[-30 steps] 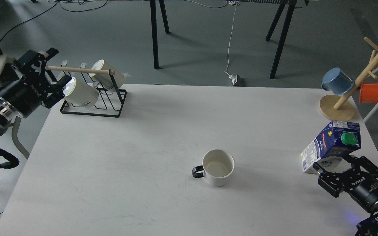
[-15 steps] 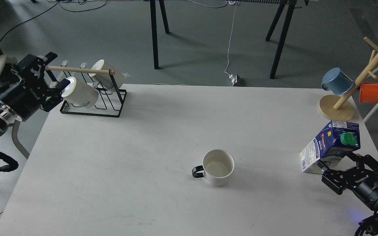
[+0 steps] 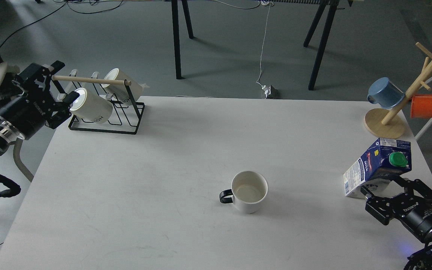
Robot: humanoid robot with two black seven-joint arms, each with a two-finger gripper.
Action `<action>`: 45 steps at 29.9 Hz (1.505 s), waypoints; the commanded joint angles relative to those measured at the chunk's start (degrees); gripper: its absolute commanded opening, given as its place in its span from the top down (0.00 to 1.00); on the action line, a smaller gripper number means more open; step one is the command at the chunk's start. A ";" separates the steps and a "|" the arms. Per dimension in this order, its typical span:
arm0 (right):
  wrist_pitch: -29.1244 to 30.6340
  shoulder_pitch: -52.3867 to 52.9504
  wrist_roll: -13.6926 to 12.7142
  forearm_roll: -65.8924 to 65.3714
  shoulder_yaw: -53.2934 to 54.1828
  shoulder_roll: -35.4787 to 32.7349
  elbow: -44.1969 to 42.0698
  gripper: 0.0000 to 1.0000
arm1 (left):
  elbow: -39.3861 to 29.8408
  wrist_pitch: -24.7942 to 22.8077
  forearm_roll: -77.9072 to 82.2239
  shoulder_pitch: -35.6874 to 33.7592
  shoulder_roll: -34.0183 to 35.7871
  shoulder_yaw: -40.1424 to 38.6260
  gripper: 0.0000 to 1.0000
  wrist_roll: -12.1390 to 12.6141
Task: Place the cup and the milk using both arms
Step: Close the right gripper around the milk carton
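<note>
head view, cup (image 3: 249, 191) standing upright on table (image 3: 186, 150) near centre, milk (image 3: 379, 167) standing upright near right edge, right gripper (image 3: 396, 189) spreading wide just beside carton base, left gripper (image 3: 61, 84) gaping beside rack (image 3: 107, 112)

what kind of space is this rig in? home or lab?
Likely a lab or workshop, not a home: bare grey floor with loose cables, trestle-leg benches behind, and a plain white table staged with mug racks, the cup and the milk.
</note>
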 commanded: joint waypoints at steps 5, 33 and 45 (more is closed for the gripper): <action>0.00 -0.02 0.13 -1.36 0.18 3.29 -0.31 0.01 | 0.00 0.00 0.05 0.36 0.00 0.09 0.01 0.00; 0.00 -0.89 0.31 2.33 7.21 3.12 -4.00 0.01 | 4.39 0.00 0.05 0.98 -2.81 0.17 0.01 0.00; 0.00 -0.80 -0.13 2.33 8.00 2.59 -4.88 0.01 | 4.57 0.00 0.05 0.98 -2.81 0.17 0.01 0.00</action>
